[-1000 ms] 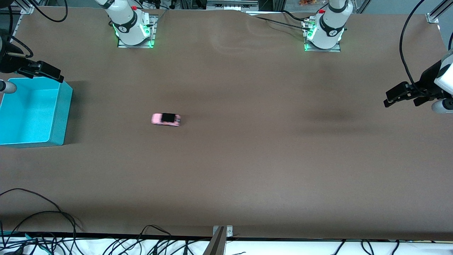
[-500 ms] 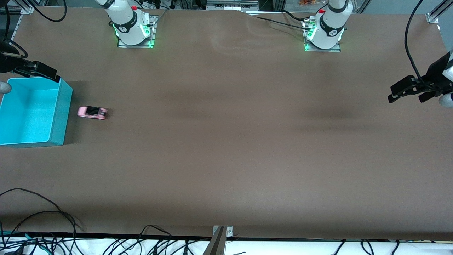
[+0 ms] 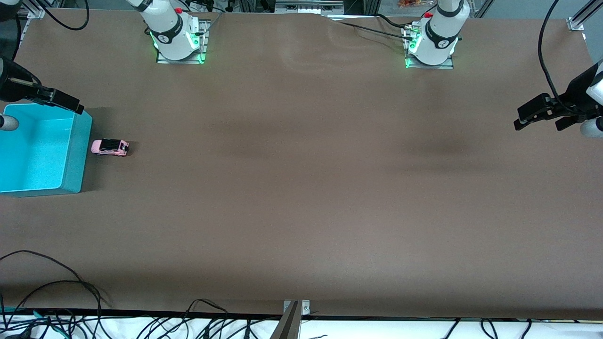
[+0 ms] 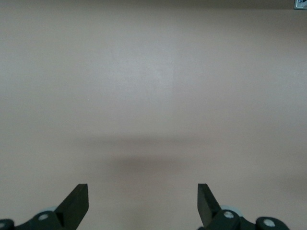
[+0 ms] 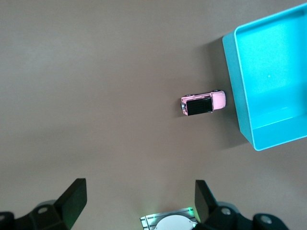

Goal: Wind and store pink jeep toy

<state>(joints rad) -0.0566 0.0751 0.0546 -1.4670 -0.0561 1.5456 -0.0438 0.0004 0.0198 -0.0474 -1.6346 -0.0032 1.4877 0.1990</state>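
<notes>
The pink jeep toy (image 3: pixel 110 147) stands on the brown table with its pink nose right against the outer wall of the turquoise bin (image 3: pixel 81 155), at the right arm's end. It also shows in the right wrist view (image 5: pixel 203 103), beside the bin (image 5: pixel 233 91), which has nothing in it. My right gripper (image 3: pixel 63 100) is open and empty, raised over the bin's corner nearest the bases; its black fingers (image 5: pixel 72 199) frame bare table. My left gripper (image 3: pixel 541 118) is open and empty, raised over the left arm's end of the table; its wrist view (image 4: pixel 143 191) shows only table.
The two arm bases (image 3: pixel 176 40) (image 3: pixel 431 44) stand along the table's edge farthest from the front camera. Loose cables (image 3: pixel 52 287) and a metal bracket (image 3: pixel 296 308) lie along the edge nearest it. Wide open brown table lies between the jeep and the left gripper.
The jeep has rolled from mid-table toward the right arm's end and now sits against the bin, which has shifted slightly. Both grippers have moved only a little.
</notes>
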